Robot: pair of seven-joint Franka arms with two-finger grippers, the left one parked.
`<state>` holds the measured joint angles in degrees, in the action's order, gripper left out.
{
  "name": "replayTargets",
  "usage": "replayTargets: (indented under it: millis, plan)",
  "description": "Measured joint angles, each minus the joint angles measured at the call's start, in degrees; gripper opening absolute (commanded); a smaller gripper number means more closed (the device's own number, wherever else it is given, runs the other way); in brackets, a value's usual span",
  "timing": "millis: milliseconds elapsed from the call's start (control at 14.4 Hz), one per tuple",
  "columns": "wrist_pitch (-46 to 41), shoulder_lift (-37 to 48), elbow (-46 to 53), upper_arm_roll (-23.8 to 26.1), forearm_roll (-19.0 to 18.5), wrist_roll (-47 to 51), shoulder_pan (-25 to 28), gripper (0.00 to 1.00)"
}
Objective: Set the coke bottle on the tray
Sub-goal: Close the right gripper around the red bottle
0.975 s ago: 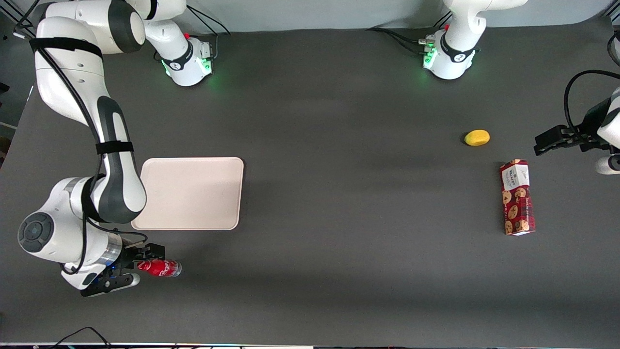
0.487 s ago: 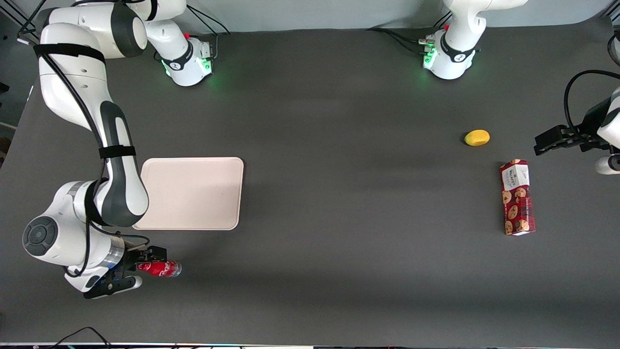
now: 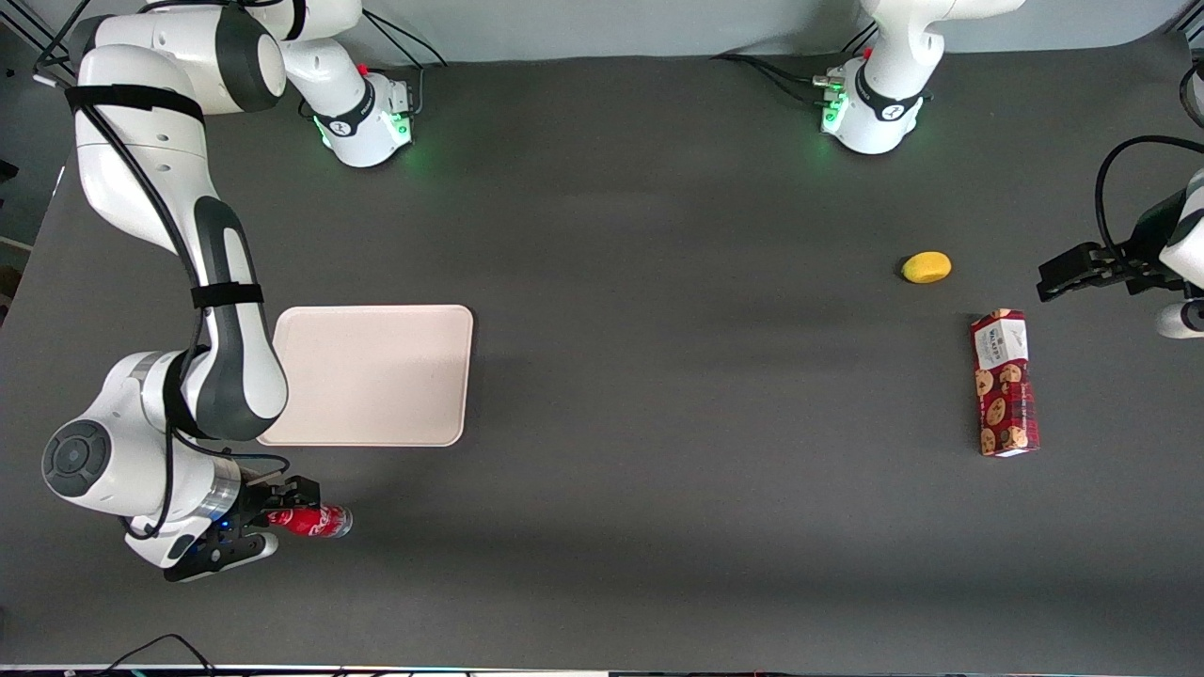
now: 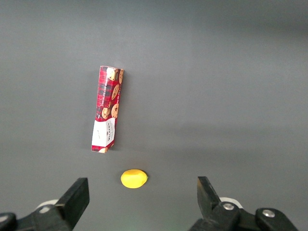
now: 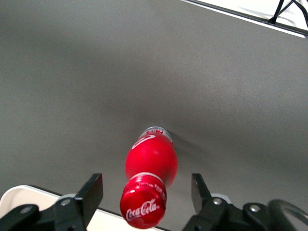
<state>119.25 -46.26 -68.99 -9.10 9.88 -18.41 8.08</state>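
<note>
Jaws of my gripper [image 5: 147, 192] stand open, one finger on either side of the coke bottle [image 5: 150, 180], with clear gaps to the bottle's sides. I read white "Coca-Cola" script on the red cap, and part of the same white logo on the red body near its silvery base. From the front view, the coke bottle [image 3: 310, 520] stands on the dark counter [image 3: 658, 376], nearer the front camera than the tray [image 3: 372, 374] and just off its near edge, with the gripper [image 3: 266, 518] at the bottle's capped end. Using the tray as my landmark, a red cookie box [image 3: 1005, 383] printed with cookies and a white label lies well apart toward the parked arm's end, its lettering too small to read, with a yellow lemon [image 3: 926, 267] near it.
</note>
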Motion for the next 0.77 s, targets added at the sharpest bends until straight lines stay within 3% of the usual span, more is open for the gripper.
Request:
replayTargets:
  millis: [70, 348, 418, 766]
  plan:
    - [0.0, 0.0, 0.0, 0.0, 0.0, -0.1, 0.0, 0.69]
    - [0.0, 0.0, 0.0, 0.0, 0.0, -0.6, 0.0, 0.04]
    - [0.0, 0.0, 0.2, -0.1, 0.0, -0.9, 0.0, 0.00]
    - [-0.1, 0.0, 0.3, -0.1, 0.0, -1.7, 0.0, 0.00]
